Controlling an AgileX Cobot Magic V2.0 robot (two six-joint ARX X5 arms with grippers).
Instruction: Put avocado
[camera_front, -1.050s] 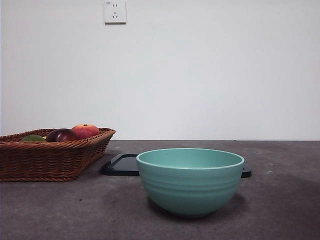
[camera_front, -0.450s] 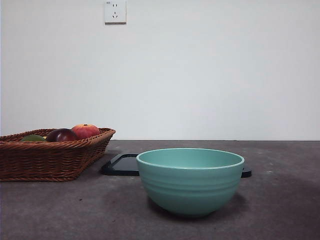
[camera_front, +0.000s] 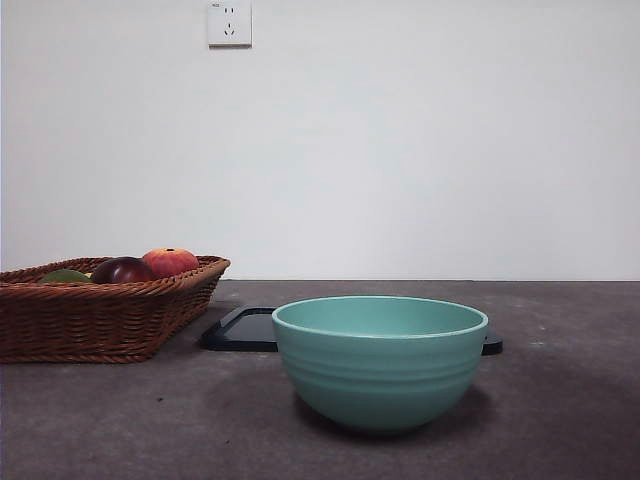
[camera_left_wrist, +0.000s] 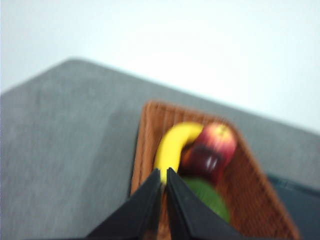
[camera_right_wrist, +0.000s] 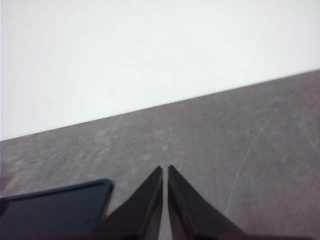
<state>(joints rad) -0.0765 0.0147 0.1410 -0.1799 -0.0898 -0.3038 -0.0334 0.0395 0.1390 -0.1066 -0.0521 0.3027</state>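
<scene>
left gripper (camera_left_wrist: 163, 172), jaws closed and empty, is still short of the basket (camera_left_wrist: 250, 195) holding the blurred avocado (camera_left_wrist: 207, 197); right gripper (camera_right_wrist: 165, 169) closed too. nothing has moved in the front view, where the basket rim mostly hides the avocado.

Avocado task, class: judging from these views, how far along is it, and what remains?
Nothing looks done: the dull olive-green avocado lies in the brown wicker basket beside the other fruit. In hand: the left gripper, jaws shut and holding nothing, is still short of the basket. The right gripper waits, shut. Left: grasping, lifting and placing the avocado. The teal ceramic bowl shows no fruit.
</scene>
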